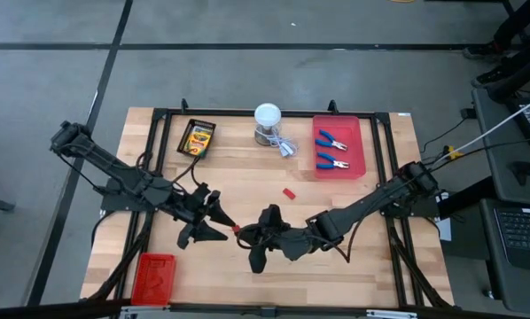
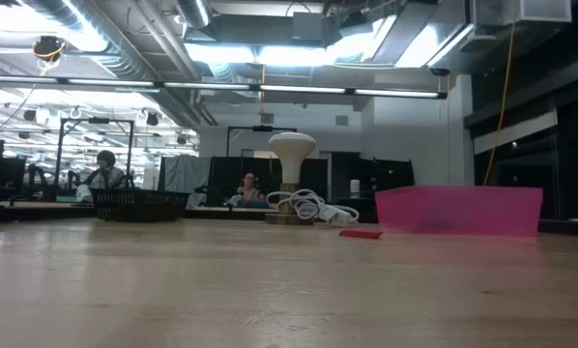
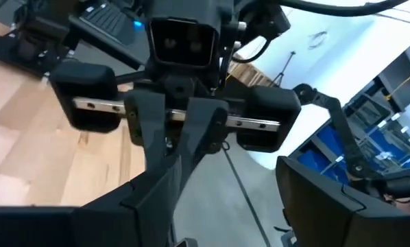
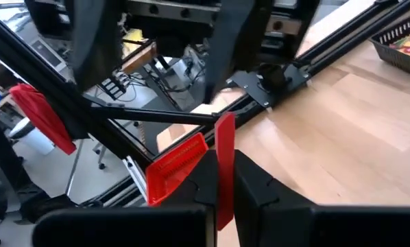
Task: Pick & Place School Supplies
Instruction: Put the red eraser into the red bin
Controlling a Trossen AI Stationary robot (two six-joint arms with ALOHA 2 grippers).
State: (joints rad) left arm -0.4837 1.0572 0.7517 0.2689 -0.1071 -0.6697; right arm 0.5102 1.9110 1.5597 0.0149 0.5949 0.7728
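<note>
My right gripper [image 1: 247, 233] hangs over the table's near middle, shut on a small flat red block [image 1: 237, 229] [image 4: 224, 147]. My left gripper [image 1: 222, 221] [image 3: 229, 178] faces it from the left, open wide, its fingers [image 4: 88, 48] just beyond the block and apart from it. A second red block [image 1: 289, 192] lies flat on the table. A crayon box [image 1: 197, 137] lies in a black tray [image 1: 182, 146] at the far left. Two blue-handled pliers [image 1: 332, 140] lie in a red tray [image 1: 358, 152] at the far right. My right gripper pinches the red block's lower end [image 4: 223, 180] between its two fingers. The fingers come about level from the table's right. The block sticks out past the fingertips toward my left gripper, lifted clear of the table.
A white round-topped container [image 1: 268, 122] with a coiled white cord stands at the far middle. A flat red tray [image 1: 154, 276] lies at the near left corner. Bare wood stretches along the near edge to the right of it.
</note>
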